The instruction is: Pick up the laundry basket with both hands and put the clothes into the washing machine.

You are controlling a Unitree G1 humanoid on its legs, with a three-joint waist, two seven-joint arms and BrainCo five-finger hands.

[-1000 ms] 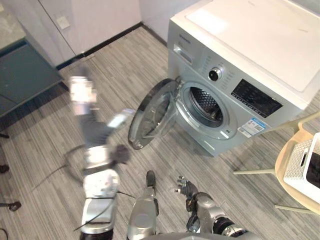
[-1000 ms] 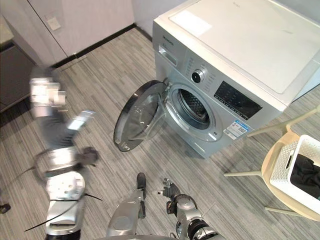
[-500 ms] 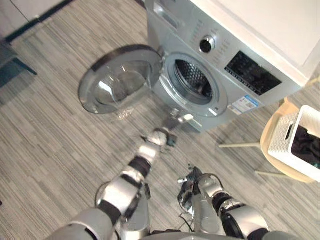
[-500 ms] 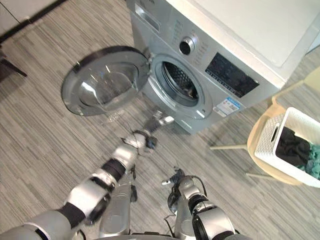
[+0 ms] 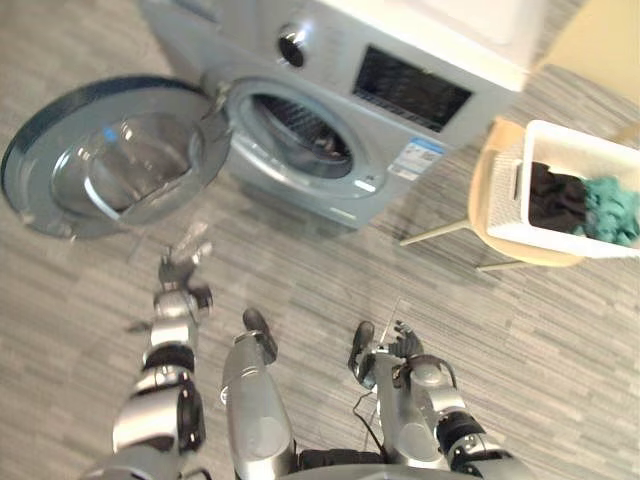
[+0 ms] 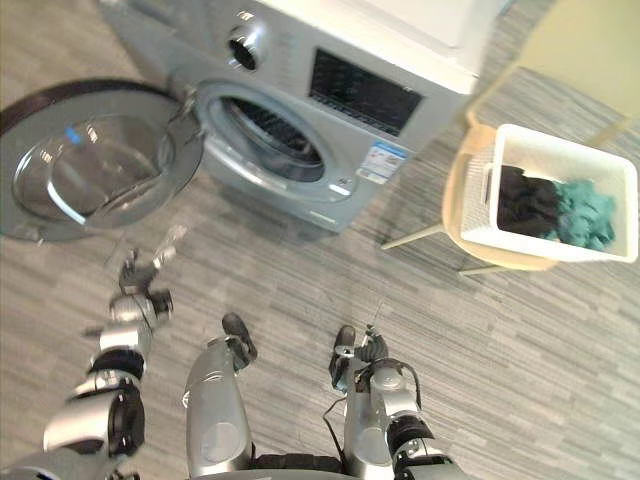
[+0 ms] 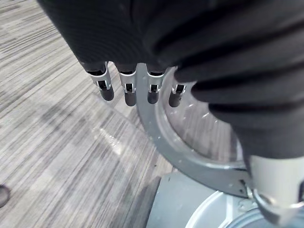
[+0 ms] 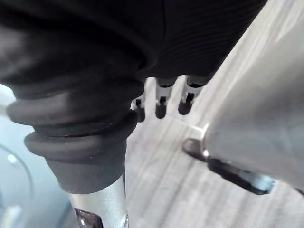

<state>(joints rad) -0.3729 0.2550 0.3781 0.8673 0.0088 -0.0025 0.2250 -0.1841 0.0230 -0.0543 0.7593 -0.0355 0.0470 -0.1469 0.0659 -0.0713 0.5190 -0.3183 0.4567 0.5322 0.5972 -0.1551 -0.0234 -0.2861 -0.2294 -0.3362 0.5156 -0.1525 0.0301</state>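
- Where is our laundry basket (image 5: 506, 190)?
- From our head, it sits on a chair (image 5: 480, 200) beside the washing machine (image 5: 340, 50), well away from both hands. It looks light and stiff, and the clothes (image 5: 552, 195) are soft. We should grab its side holes, but we can see just one.
- Our left hand (image 7: 126, 88)?
- Fingers straight, holding nothing, near the open door (image 7: 148, 118).
- Our right hand (image 8: 160, 105)?
- Loose and empty too, above the floor.
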